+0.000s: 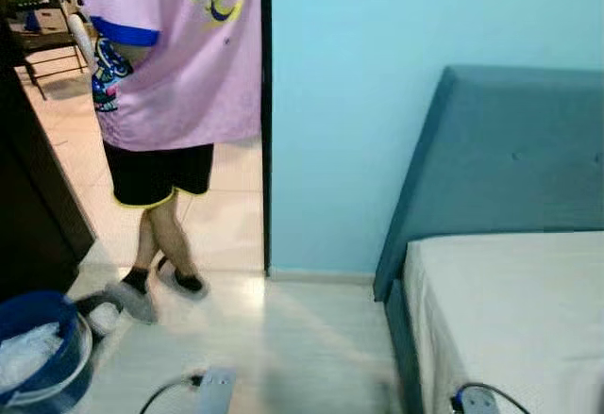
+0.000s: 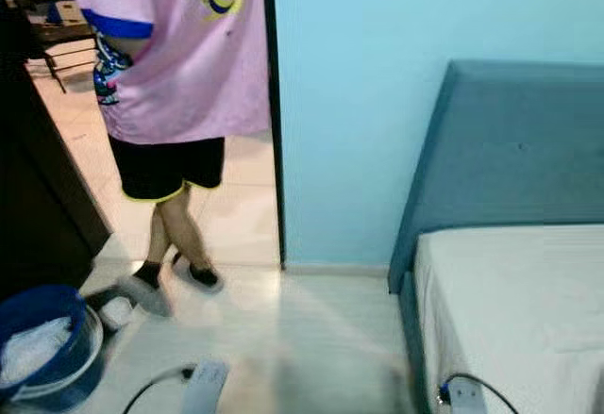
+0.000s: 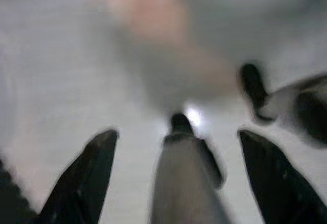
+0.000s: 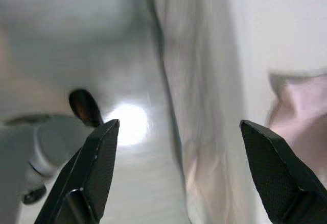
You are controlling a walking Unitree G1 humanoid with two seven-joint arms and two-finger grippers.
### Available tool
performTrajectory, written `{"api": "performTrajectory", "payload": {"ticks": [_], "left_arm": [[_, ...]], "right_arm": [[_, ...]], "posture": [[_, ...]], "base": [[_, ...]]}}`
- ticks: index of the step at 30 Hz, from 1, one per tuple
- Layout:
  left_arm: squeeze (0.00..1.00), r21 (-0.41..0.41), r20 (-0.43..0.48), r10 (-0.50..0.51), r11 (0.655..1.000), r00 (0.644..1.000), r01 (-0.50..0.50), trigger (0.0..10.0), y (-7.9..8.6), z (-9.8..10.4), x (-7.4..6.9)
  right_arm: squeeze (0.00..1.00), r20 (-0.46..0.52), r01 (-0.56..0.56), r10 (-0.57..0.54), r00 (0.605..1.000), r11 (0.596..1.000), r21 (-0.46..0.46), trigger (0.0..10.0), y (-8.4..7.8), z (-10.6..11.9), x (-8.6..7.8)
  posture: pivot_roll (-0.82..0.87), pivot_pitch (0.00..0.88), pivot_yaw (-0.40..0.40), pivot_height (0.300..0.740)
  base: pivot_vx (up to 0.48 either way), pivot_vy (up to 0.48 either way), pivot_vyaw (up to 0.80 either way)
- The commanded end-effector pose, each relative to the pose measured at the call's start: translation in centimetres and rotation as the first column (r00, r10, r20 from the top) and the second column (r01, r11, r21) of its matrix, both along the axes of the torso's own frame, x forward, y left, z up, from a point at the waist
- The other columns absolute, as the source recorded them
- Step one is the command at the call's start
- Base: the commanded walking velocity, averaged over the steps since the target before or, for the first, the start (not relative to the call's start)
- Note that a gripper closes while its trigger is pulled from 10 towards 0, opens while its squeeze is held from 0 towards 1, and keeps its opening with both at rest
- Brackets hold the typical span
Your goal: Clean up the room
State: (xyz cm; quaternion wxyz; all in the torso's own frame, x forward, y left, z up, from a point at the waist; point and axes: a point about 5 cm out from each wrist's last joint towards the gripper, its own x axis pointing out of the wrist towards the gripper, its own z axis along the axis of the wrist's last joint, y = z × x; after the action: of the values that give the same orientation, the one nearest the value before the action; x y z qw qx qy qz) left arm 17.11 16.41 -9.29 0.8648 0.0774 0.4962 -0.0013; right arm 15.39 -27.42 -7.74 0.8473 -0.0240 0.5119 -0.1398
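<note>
a person (image 1: 170, 84) in a pink shirt and black shorts stands in the doorway beside the light blue wall (image 1: 377, 103), feet crossed on the pale floor (image 1: 283, 339). low at left sits a blue bin (image 1: 42, 353) with white stuff inside, and the teal bed (image 1: 500, 273) fills the right. both the left gripper (image 3: 176, 178) and right gripper (image 4: 179, 173) hang with fingers spread wide, holding nothing.

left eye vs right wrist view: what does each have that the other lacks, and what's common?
Left eye view: a person in a pink shirt and black shorts at the doorway, a blue bucket with white cloth inside at lower left, the blue headboard, and the mattress.
Right wrist view: the right gripper up close, fingers spread open, and a bright glare spot.
Both: the pale floor.
</note>
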Motion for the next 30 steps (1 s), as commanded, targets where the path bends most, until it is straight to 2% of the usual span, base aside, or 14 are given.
{"api": "performTrajectory", "payload": {"ticks": [1, 2, 3, 5, 8, 13, 22, 30], "left_arm": [[0.0, 0.069, 0.034, 0.018, 0.997, 0.999, -0.021, 10.0, 3.2, 0.9, 1.3], [0.0, 0.089, 0.039, 0.031, 0.995, 0.999, -0.034, 10.0, 4.4, 1.2, 1.5], [0.0, 0.089, 0.039, 0.031, 0.995, 0.999, -0.034, 10.0, 4.4, 1.2, 1.5], [0.0, 0.121, 0.036, 0.041, 0.992, 0.999, -0.045, 10.0, 5.7, 1.4, 1.5], [0.0, 0.143, 0.024, 0.031, 0.989, 0.999, -0.034, 10.0, 5.9, 1.4, 1.2], [0.0, 0.155, 0.012, 0.019, 0.988, 1.0, -0.021, 10.0, 5.8, 1.1, 0.8], [0.0, 0.148, 0.004, 0.001, 0.989, 1.0, -0.001, 10.0, 4.9, 0.9, 0.6], [0.0, 0.148, 0.003, -0.021, 0.989, 1.0, 0.02, 10.0, 4.4, 0.9, 0.8]], "right_arm": [[0.0, 0.002, 0.035, -0.035, 0.999, 0.999, 0.007, 10.0, -0.7, -0.1, -0.9], [0.0, 0.006, 0.034, -0.034, 0.999, 0.999, 0.008, 10.0, -0.6, -0.1, -0.9], [0.0, 0.006, 0.034, -0.034, 0.999, 0.999, 0.008, 10.0, -0.6, -0.1, -0.9], [0.0, 0.014, 0.029, -0.029, 0.999, 0.999, 0.014, 10.0, -0.2, -0.2, -0.6], [0.0, 0.017, 0.024, -0.025, 1.0, 0.999, 0.022, 10.0, 0.4, -0.3, -0.3], [0.0, 0.011, 0.027, -0.028, 1.0, 0.999, 0.035, 10.0, 0.8, -0.4, -0.4], [0.0, -0.016, 0.041, -0.041, 0.999, 0.998, 0.038, 10.0, 0.5, -0.7, -1.3], [0.0, -0.012, 0.052, -0.051, 0.999, 0.998, 0.047, 10.0, 1.0, -0.7, -1.0]], "posture": [[-0.05, 0.0, -0.012, 0.72], [-0.04, 0.0, -0.009, 0.72], [-0.04, 0.0, -0.009, 0.72], [-0.04, 0.0, -0.009, 0.72], [-0.04, 0.0, -0.004, 0.72], [-0.05, 0.0, -0.001, 0.72], [-0.05, 0.0, -0.003, 0.72], [-0.06, 0.0, 0.006, 0.72]], "base": [[0.0, 0.0, -0.7], [0.0, 0.0, -0.7], [0.0, 0.0, -0.7], [0.0, 0.0, -0.7], [0.0, 0.0, -0.7], [0.0, 0.0, -0.7], [0.0, 0.0, -0.7], [0.0, 0.0, -0.7]]}}
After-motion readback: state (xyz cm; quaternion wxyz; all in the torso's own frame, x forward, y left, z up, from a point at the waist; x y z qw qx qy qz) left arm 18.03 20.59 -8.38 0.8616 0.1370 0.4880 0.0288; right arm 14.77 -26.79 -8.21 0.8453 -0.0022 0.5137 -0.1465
